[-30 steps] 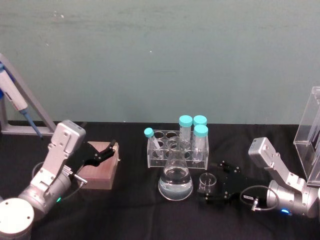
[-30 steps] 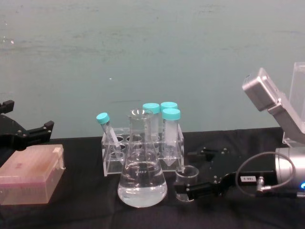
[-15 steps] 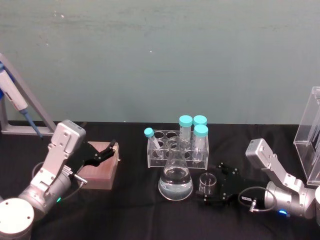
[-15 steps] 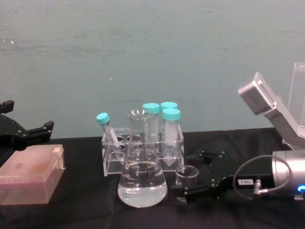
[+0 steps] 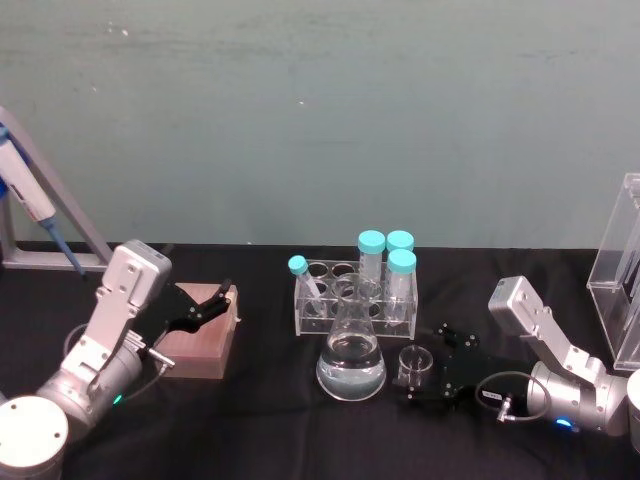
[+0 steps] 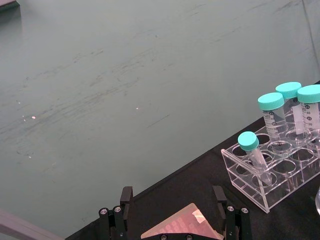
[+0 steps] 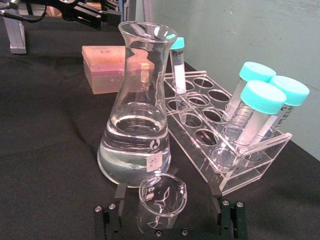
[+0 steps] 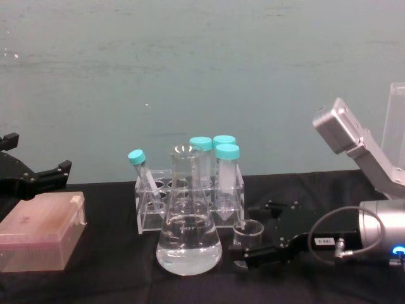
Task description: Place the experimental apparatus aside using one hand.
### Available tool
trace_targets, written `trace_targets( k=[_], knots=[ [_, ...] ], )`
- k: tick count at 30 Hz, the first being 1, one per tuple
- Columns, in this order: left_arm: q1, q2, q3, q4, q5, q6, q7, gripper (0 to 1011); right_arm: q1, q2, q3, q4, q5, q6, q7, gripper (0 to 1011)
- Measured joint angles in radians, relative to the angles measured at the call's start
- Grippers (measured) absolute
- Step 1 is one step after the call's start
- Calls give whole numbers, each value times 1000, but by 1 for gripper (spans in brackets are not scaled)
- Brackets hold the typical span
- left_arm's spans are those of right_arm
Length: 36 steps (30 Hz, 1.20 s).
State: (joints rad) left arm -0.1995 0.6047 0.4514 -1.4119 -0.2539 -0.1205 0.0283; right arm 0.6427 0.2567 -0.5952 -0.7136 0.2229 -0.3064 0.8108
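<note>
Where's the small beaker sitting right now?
In the head view the small beaker stands right of centre, just right of the conical flask, in front of the tube rack, inside the open right gripper.

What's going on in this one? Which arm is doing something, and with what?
The right gripper sits low over the black table with its jaws open on either side of the small glass beaker, not yet closed on it. The beaker stands upright just beside the conical flask of clear liquid, in front of the tube rack. The left gripper hangs open over the pink box off to the left, idle.
</note>
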Motion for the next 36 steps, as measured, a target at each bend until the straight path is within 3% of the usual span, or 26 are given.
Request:
trace_targets(
  k=[36],
  knots=[
    [0,0,0,0,0,0,0,1000,8,-9,10,16,-8,6,-2,1000]
  ],
)
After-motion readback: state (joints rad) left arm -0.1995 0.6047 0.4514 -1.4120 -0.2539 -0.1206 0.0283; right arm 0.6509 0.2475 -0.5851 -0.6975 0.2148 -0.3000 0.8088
